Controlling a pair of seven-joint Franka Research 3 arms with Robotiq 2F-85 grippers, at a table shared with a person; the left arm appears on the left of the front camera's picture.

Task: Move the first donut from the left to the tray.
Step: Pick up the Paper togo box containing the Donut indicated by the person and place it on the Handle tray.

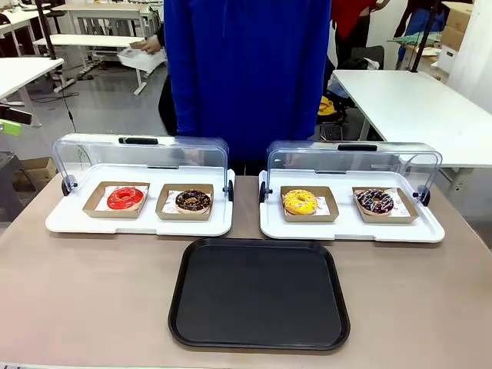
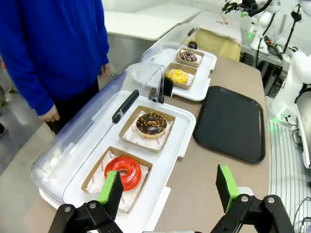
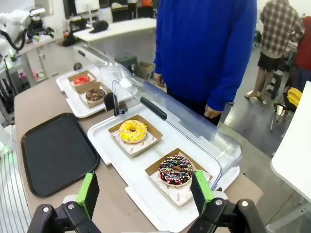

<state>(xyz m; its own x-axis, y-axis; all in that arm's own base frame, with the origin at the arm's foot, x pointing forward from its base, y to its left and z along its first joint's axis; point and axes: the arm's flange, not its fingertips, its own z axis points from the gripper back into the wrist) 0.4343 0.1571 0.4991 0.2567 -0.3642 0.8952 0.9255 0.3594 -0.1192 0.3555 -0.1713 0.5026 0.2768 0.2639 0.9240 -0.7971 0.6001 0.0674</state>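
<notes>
The counter [image 1: 69, 307] is seen bearing everything. The tray [image 1: 259, 296], black and bare, is laid at the near middle, at six o'clock in the front view. At its ten o'clock a white lidded tray [image 1: 138, 224] is set, with its clear dome swung back so that the contents can be reached from the robot's side. On the left half of that tray a cardboard box [image 1: 98, 201] is placed, and in it the first donut from the left [image 1: 126, 197] is held, red-glazed and untouched. A chocolate donut [image 1: 193, 201] is found just beside it at three o'clock.

In the left wrist view the left pincer [image 2: 169, 182] is spread fully wide with nothing gripped, and the red donut is seen at its ten o'clock, near one green pad. The right pincer [image 3: 145, 189] is likewise held wide and empty, off to the side of the other white tray.

The reach is judged to be the step in hand, with no grasp made yet. Next, the left pincer would need to be centred over the red donut, lowered, closed gently on it or its box, then carried to the tray.
</notes>
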